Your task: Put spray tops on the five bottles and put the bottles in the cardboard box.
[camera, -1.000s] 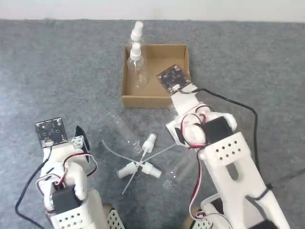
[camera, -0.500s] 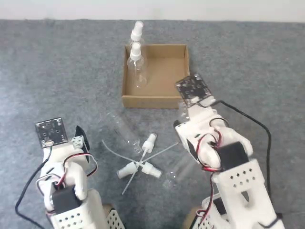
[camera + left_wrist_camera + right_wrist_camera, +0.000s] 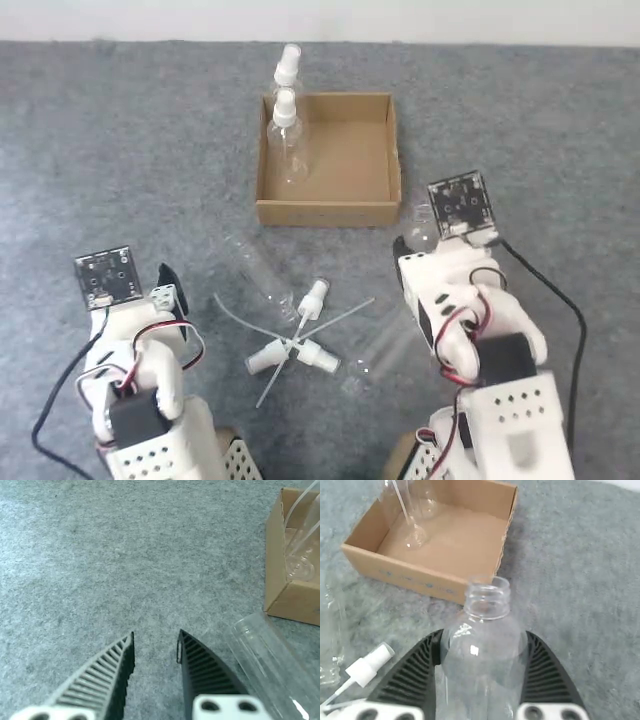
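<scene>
Right fingers [image 3: 415, 672]: clamped on the body of an uncapped clear bottle [image 3: 485, 630], just off the near right corner of the cardboard box [image 3: 330, 212]. Left fingers [image 3: 107, 675]: apart, empty. Spray tops [image 3: 300, 345]: loose, mid-worktop. Advice: grip steady, neck left unobstructed for capping.

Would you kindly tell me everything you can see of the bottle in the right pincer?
The bottle is clear, plastic by its look, and seems empty. Its threaded neck is open, with no spray top on it. The right pincer grips it just below the shoulder between two black ribbed fingers, one on each side. The neck points away from the wrist. It sits outside the cardboard box, beside one corner.
</scene>
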Robot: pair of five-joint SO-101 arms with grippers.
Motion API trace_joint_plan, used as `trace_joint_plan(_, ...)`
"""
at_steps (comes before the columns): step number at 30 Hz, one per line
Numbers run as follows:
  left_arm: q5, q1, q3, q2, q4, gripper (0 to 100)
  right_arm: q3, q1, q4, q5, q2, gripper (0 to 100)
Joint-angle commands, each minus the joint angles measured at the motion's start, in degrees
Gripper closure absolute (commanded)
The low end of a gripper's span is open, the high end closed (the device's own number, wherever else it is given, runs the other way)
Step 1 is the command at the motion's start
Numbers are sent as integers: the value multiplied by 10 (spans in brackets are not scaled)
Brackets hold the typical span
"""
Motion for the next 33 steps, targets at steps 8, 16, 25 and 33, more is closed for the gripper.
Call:
trace_joint_plan(8, -73, 73, -74, -2, -12, 865, 36, 60, -34, -62, -116, 925)
trace_joint_plan(16, -116, 135, -153, 24, 9, 865, 47, 87, -43, -66, -144, 925)
trace_joint_plan(25, -117, 221, -388, 331, 95, 857, 47, 88, -43, -66, -146, 925)
trace_joint_plan(33, -106, 315, -477, 560, 127, 802, 47, 112, -43, -66, -147, 925)
